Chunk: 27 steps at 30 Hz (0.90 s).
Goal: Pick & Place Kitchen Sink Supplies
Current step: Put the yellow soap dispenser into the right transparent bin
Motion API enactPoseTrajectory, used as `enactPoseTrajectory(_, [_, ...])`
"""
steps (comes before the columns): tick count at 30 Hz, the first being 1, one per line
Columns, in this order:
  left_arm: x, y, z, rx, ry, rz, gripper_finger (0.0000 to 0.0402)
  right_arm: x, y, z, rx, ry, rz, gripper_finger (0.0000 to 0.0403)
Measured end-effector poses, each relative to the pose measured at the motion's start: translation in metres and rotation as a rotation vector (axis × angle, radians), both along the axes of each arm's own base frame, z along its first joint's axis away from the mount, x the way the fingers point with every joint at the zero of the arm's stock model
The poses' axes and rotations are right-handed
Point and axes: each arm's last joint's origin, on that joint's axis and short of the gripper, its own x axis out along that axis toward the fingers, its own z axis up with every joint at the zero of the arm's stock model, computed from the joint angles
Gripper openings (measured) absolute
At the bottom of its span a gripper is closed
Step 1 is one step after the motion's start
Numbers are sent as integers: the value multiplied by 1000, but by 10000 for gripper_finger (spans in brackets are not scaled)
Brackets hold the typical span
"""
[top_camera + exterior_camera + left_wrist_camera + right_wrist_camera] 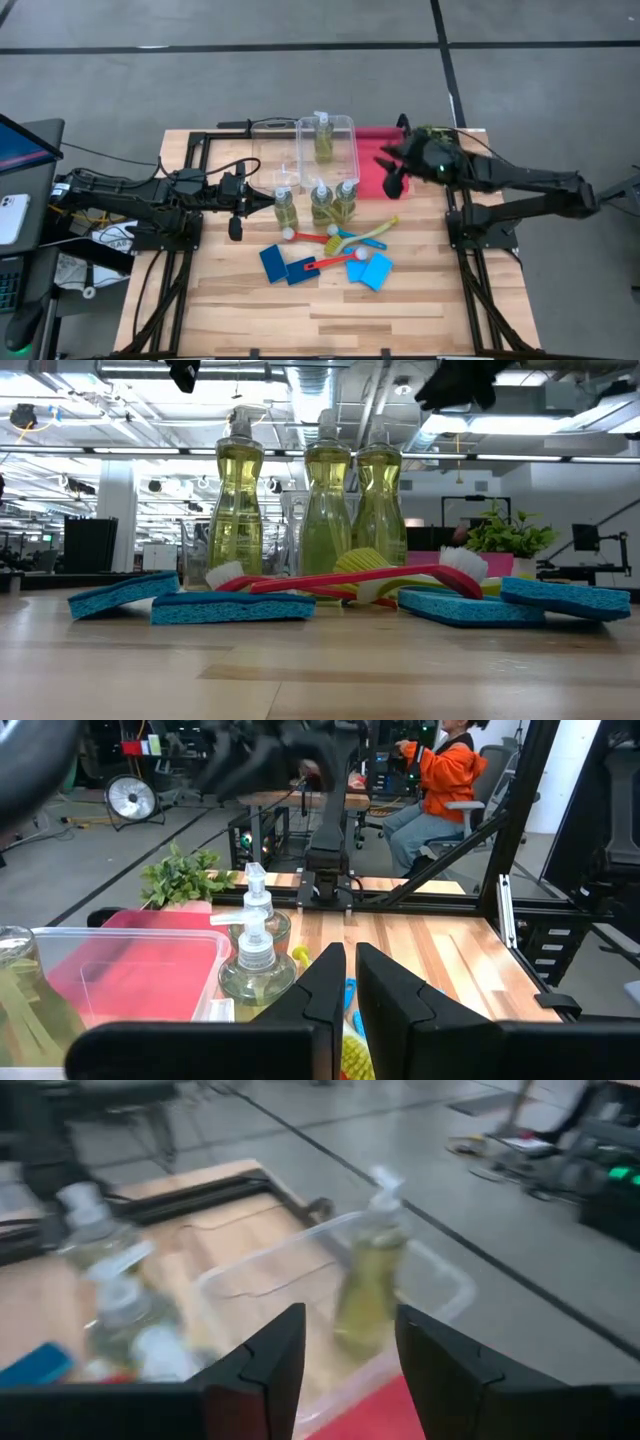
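Three clear bottles of yellow-green liquid (321, 205) stand upright in a row at mid-table. Another bottle (368, 1270) stands inside a clear bin (340, 150). Blue sponges (273, 262) and red, yellow and teal brushes (335, 240) lie flat on the wood in front of the bottles. My left gripper (237, 228) hovers shut, left of the bottle row, holding nothing. My right gripper (393, 185) hangs open above the red tray (375, 172), right of the bin, with nothing between its fingers (265, 1370).
A second clear bin (272, 150) stands left of the first. A leafy green plant (180, 878) sits at the far right, partly under my right arm. A person in orange sits beyond the table. Bare wood lies along the near edge.
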Motion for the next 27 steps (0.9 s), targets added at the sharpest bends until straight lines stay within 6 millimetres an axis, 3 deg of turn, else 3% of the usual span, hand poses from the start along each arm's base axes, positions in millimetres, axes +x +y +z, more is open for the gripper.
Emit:
enactPoseTrajectory(4, [0, 0, 0, 0, -3, 0, 30, -2, 13, -30, 2, -51, 70, 153])
enactPoseTrajectory(9, [0, 0, 0, 0, -3, 0, 30, -1, 22, -51, -14, -27, 133, 150])
enactPoseTrajectory(18, [0, 0, 0, 0, -3, 0, 30, 7, 32, -58, -28, 11, 201, 150])
enactPoseTrajectory(27, [0, 0, 0, -1, -6, 0, 30, 27, 40, -64, -64, 16, 243, 143])
